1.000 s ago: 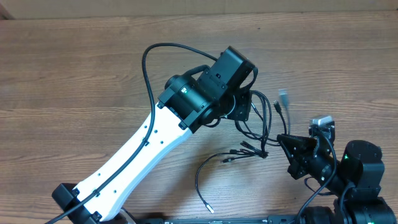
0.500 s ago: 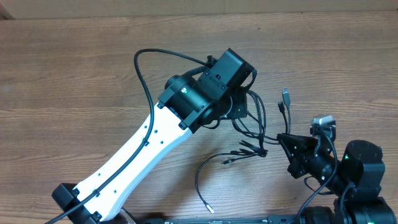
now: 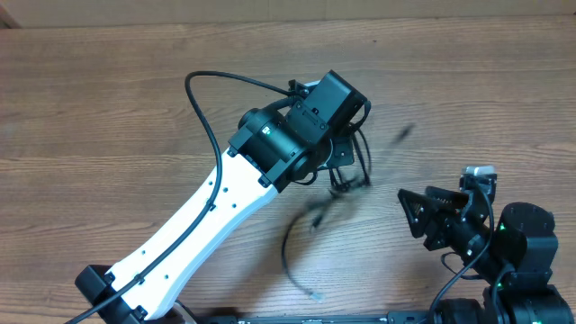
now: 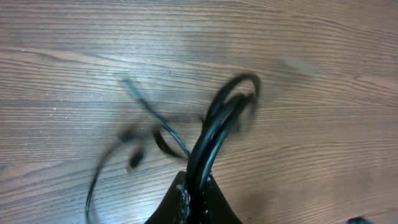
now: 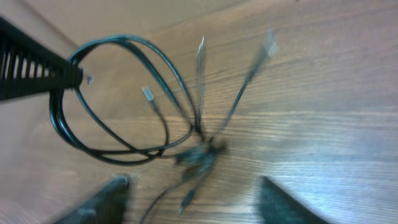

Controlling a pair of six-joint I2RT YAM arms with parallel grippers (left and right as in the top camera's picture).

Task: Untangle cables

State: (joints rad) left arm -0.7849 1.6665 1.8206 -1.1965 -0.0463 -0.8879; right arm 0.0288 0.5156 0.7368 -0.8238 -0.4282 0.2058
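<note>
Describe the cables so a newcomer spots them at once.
Follow the white left arm to its black wrist. Pinched in the left gripper there are the cables: thin black looping cords with small plug ends, far thinner than the arm's wire arching over it.

Soft, even, warm light falls on the wooden table [image 3: 108,81] from above; there is a pale sheen and shadows are faint. The overhead view is sharp except for the cables [image 3: 353,175], which are smeared by motion blur. Both wrist views show them streaked too, the plug ends worst. The fingers [image 5: 102,199] of the right gripper [image 5: 193,180] are dark and out of focus.
</note>
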